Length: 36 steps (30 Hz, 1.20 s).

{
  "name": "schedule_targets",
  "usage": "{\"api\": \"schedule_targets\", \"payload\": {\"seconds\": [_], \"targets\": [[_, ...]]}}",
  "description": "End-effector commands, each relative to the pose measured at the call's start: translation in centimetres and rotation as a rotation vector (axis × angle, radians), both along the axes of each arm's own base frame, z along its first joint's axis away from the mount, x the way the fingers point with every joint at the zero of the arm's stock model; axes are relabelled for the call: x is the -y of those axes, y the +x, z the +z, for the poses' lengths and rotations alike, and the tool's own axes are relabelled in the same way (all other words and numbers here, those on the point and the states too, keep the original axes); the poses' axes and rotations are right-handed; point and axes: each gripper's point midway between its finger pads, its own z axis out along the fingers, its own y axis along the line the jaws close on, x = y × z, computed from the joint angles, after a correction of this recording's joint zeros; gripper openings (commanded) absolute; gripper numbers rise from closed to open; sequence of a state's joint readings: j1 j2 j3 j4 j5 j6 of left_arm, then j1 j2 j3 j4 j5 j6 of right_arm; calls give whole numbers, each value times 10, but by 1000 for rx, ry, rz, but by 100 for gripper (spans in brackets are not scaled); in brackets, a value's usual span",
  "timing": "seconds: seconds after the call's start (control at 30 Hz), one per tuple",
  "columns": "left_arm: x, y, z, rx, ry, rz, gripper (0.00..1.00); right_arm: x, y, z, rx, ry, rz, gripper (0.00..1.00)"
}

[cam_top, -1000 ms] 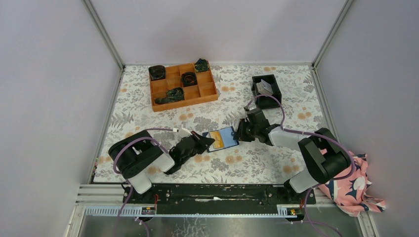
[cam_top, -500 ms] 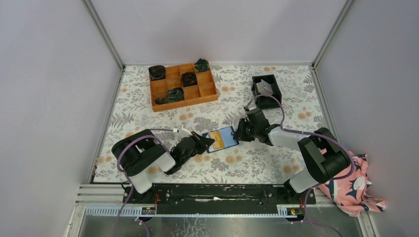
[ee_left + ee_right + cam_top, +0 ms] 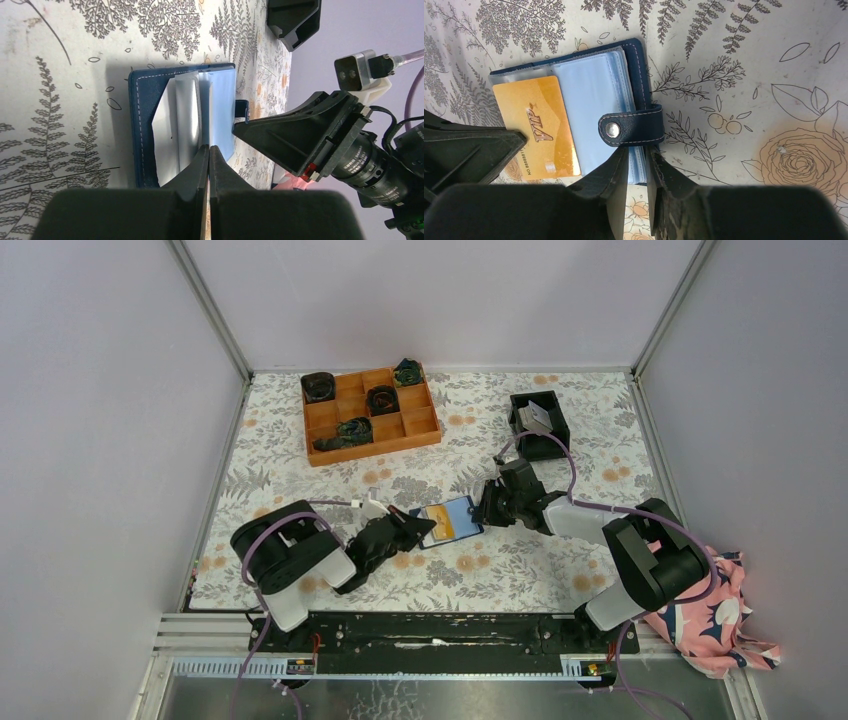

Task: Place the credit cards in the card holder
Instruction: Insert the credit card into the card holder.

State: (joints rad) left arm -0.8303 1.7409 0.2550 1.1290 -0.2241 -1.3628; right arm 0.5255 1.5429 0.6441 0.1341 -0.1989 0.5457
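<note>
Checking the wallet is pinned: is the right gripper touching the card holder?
Touching. The right wrist view shows the right gripper pinching the card holder at its edge beside the snap tab.

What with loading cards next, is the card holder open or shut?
Open: the card holder lies spread, its inside and a gold card showing.

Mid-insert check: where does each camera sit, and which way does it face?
Top external: high behind the bases, looking down at the table; both arms show, left gripper and right gripper meeting at the holder.
Left wrist: low over the table, facing the right gripper across the holder; own shut fingers show.
Right wrist: above the holder, looking down at the card; own fingers straddle the holder's edge.
Shared: both wrist views show the holder and the opposite gripper.
</note>
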Motion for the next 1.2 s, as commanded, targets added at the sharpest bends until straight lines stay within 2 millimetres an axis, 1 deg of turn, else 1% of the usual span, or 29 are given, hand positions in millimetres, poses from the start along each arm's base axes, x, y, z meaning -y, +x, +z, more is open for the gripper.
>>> {"api": "schedule_targets", "payload": {"seconds": [0.0,0.4,0.53,0.77,0.93,1.17], "targets": [[2,2,4,23,-24,0,0,2,-1,-6,-4,-21,10,26],[3,-6,-9,-7,2,12,0,2,-2,-7,-5,-19,10,26],[-1,-8,-15,-24,26,32,0,3,-3,-8,-5,-20,10,26],[-11,-8,-20,-37,80,75,0,1,-3,-8,-6,-16,13,26],[-13,-6,-24,-46,108,97,0,1,-3,-8,-7,-16,12,26],[-14,-2,-22,-38,137,111,0,2,-3,-10,-10,-17,11,26]]}}
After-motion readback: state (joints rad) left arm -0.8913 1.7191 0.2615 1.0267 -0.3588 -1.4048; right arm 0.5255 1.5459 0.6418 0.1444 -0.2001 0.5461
